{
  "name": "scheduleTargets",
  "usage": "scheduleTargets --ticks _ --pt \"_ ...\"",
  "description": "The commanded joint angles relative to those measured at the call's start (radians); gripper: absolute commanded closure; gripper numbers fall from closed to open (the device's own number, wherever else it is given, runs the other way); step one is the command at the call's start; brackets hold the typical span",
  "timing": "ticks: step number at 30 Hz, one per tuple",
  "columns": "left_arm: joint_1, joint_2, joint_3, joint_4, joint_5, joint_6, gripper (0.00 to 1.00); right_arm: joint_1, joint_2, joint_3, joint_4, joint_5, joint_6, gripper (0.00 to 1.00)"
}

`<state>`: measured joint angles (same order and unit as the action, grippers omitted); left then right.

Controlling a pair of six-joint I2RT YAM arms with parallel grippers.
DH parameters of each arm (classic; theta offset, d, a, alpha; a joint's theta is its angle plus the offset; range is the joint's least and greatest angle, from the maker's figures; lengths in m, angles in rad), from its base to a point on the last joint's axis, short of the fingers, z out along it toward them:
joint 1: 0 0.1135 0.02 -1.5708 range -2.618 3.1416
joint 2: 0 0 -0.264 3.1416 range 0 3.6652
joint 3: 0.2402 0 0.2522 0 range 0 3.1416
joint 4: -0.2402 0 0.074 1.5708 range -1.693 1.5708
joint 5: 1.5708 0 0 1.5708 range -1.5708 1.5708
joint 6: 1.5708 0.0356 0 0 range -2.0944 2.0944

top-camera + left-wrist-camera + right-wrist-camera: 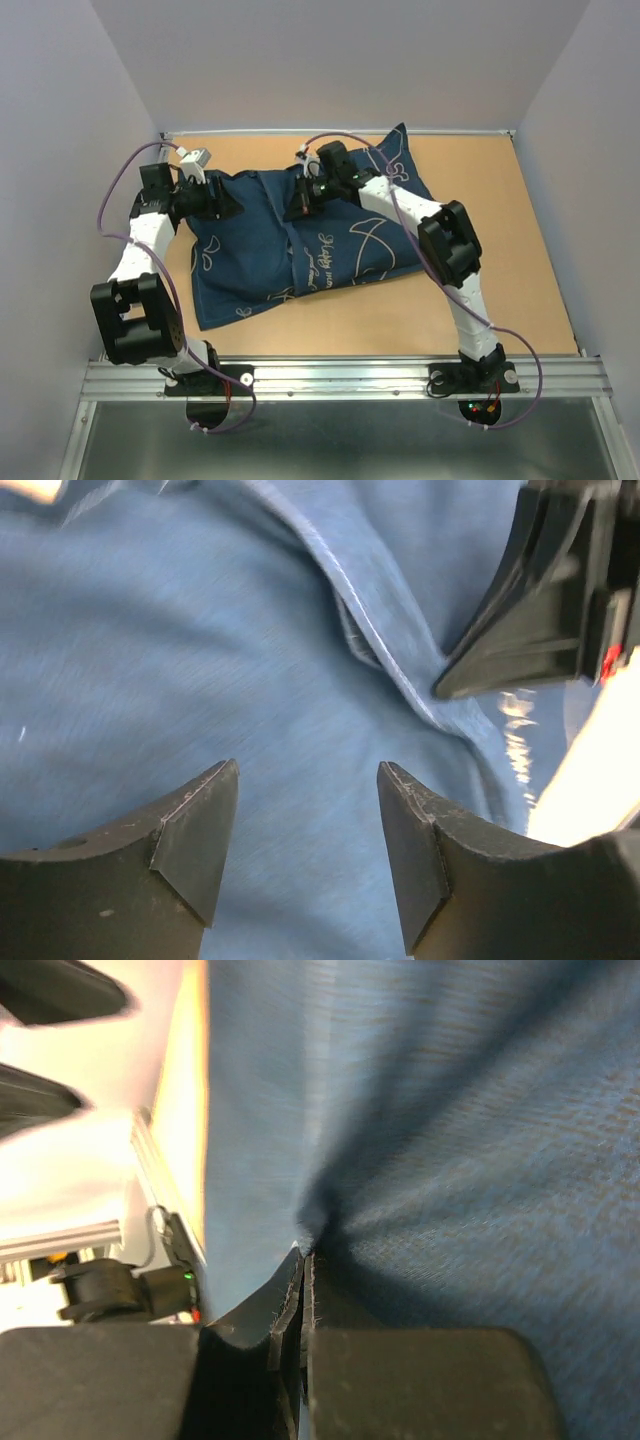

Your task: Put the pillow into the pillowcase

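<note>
The pillowcase (250,260) lies spread and rumpled across the left and middle of the counter (520,250). Its far right corner pokes up close to the back wall (330,60) and its near left corner reaches down toward the metal rail (340,375) at the counter's near edge. The broad bare room is on the right and along the near right. On the left only a narrow strip of counter shows beside the cloth, and grey walls close in on three sides. The cloth is dark navy with thin white line drawings and script, plump in the middle, with a hemmed fold running across it in my left wrist view. The pillow I cannot make out apart from the case. My right jaws are clenched on the pillowcase near its middle on the far side. The fingers (290,1300) are pressed together, and the fabric gathers into a dark pucker at their tips. My left jaws are released at the case's far left edge. The fingers (195,830) stand apart just above the blue cloth with nothing between them, and the right jaws show near, up to their right.
</note>
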<state>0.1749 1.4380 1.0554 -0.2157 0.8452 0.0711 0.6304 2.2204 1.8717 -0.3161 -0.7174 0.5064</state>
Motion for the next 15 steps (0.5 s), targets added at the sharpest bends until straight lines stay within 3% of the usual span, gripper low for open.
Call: scheduleTargets --ticks 1,6,9,14,15 --pt "-0.002 0.019 -0.035 -0.097 -0.110 0.047 0.33 0.061 0.097 0.044 0.046 -0.040 0.038 0.99" --pt "-0.061 0.122 -0.048 0.001 -0.100 0.015 0.35 0.035 0.140 0.067 0.045 0.123 0.004 0.99" --pt "-0.142 0.241 0.011 0.056 -0.106 -0.008 0.35 -0.070 0.180 0.156 0.043 0.214 0.004 0.99" --pt "-0.248 0.496 0.360 0.041 -0.156 -0.010 0.35 -0.199 0.168 0.201 0.040 0.257 -0.045 0.99" --pt "-0.249 0.521 0.423 0.000 -0.141 -0.010 0.35 -0.230 0.136 0.196 0.035 0.236 -0.052 0.81"
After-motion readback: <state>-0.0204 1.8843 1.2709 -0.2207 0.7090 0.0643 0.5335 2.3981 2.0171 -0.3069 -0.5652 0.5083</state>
